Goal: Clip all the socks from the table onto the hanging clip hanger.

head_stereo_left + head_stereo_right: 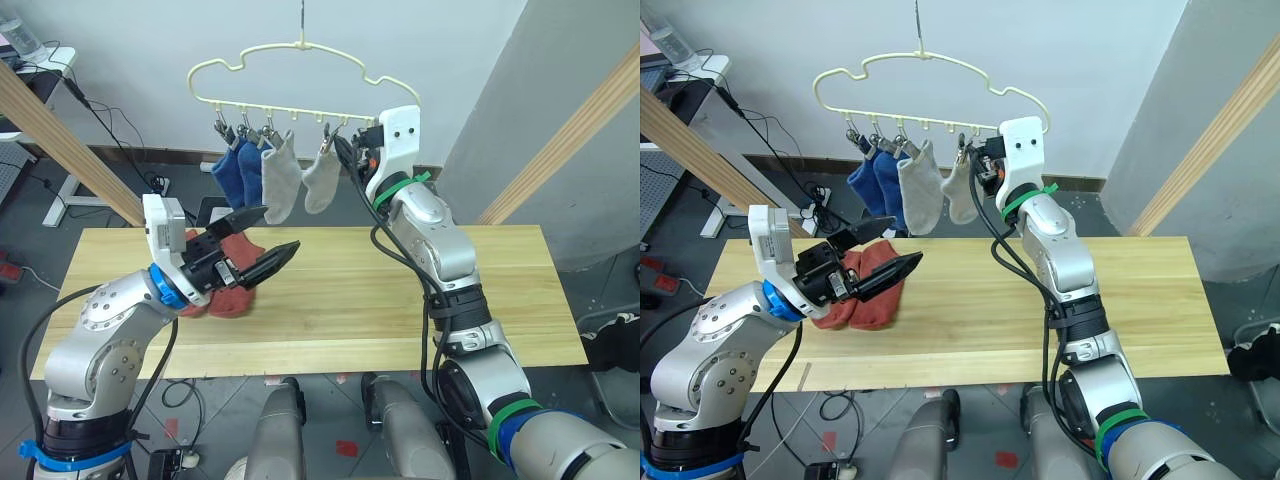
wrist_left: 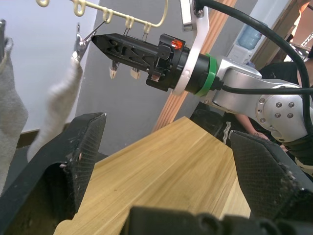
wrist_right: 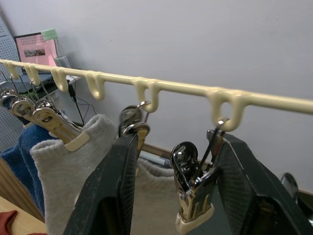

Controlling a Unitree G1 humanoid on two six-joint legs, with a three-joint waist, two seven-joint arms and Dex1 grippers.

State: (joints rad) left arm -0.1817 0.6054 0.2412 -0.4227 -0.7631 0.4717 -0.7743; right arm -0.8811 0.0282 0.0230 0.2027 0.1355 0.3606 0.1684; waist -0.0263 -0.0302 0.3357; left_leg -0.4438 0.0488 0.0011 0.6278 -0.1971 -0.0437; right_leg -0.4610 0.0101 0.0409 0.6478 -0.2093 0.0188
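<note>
Over on the left, the left hand (image 1: 258, 243) hovers high above the wooden counter (image 1: 400, 300) with its two black fingers spread wide and nothing between them. Right beneath and behind it lie the two rust-red socks (image 1: 865, 290), bunched together on the counter's left part.

Above and further back hangs the cream-yellow clip hanger (image 1: 300, 62) by its metal hook, well clear of the counter. From its bottom bar, going left to right, dangle two blue socks (image 1: 233, 172) close together, then a light grey sock (image 1: 281, 183), then a second light grey sock (image 1: 322, 182), each pinched at its cuff by a metal clip.

Just beside that last grey sock, the right hand (image 3: 173, 196) is raised up to the bar. Its fingers stand apart, one on either side of an empty metal clip (image 3: 191, 193) that hangs from a loop on the bar; whether they actually press on the clip cannot be told. The grey sock's cuff sits just beyond the nearer finger.
</note>
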